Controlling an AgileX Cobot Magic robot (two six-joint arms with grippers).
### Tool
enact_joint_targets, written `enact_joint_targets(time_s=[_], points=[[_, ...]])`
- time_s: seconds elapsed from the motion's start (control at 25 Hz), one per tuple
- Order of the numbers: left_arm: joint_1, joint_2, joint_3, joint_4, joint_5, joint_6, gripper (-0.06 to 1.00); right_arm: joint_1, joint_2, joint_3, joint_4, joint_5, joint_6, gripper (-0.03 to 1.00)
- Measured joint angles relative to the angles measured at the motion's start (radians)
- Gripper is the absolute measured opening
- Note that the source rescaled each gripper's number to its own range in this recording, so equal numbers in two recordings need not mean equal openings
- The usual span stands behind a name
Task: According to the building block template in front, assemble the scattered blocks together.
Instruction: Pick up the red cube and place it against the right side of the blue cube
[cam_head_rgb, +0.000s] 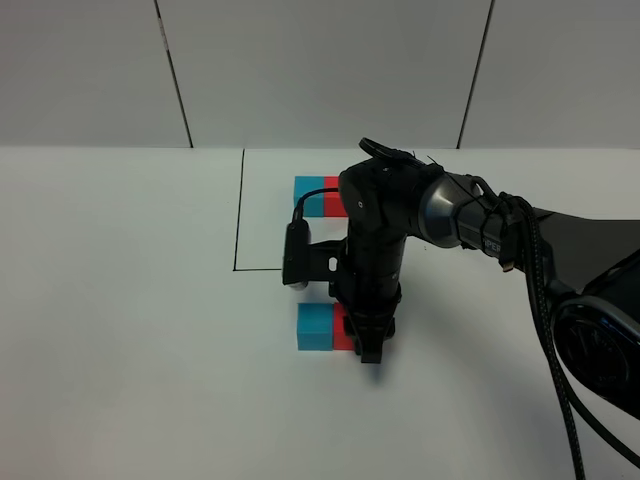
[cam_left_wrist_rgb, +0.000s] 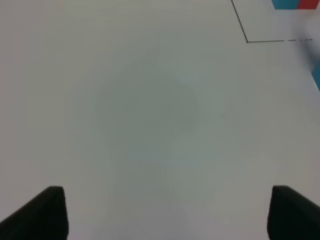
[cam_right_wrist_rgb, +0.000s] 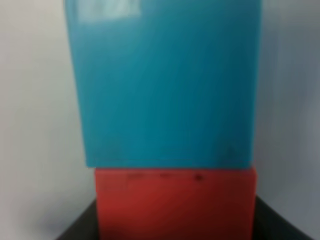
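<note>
Joining stage: right tool (cam_head_rgb: 366, 340) clenched on red block (cam_right_wrist_rgb: 175, 205), butted against cyan block (cam_head_rgb: 314, 327); left tool (cam_left_wrist_rgb: 162, 212) released. Next: let go, withdraw.

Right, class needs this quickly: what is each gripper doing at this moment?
Left gripper: open, holding nothing, over bare table.
Right gripper: shut on the red cube, which sits against the cyan cube.

We are looking at a white table (cam_head_rgb: 120, 300) running back to a pale grey wall (cam_head_rgb: 320, 70) split into panels by thin dark seams (cam_head_rgb: 172, 72). A thin black line (cam_head_rgb: 240, 210) is marking a corner on the tabletop, and soft, even light is leaving only faint shadows.
</note>
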Motion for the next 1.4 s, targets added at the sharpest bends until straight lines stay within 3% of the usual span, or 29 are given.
enact_joint_targets(time_s=[1.04, 1.12, 1.4], points=[[0.0, 0.0, 0.0, 0.0, 0.0, 0.0, 0.7, 0.0, -0.005, 0.001, 0.013, -0.009, 0.0, 0.03], [0.0, 0.0, 0.0, 0.0, 0.0, 0.0, 0.7, 0.0, -0.008, 0.003, 0.008, -0.007, 0.0, 0.11], [0.0, 0.0, 0.0, 0.0, 0.0, 0.0, 0.7, 0.001, -0.081, 0.006, -0.065, 0.004, 0.113, 0.83]])
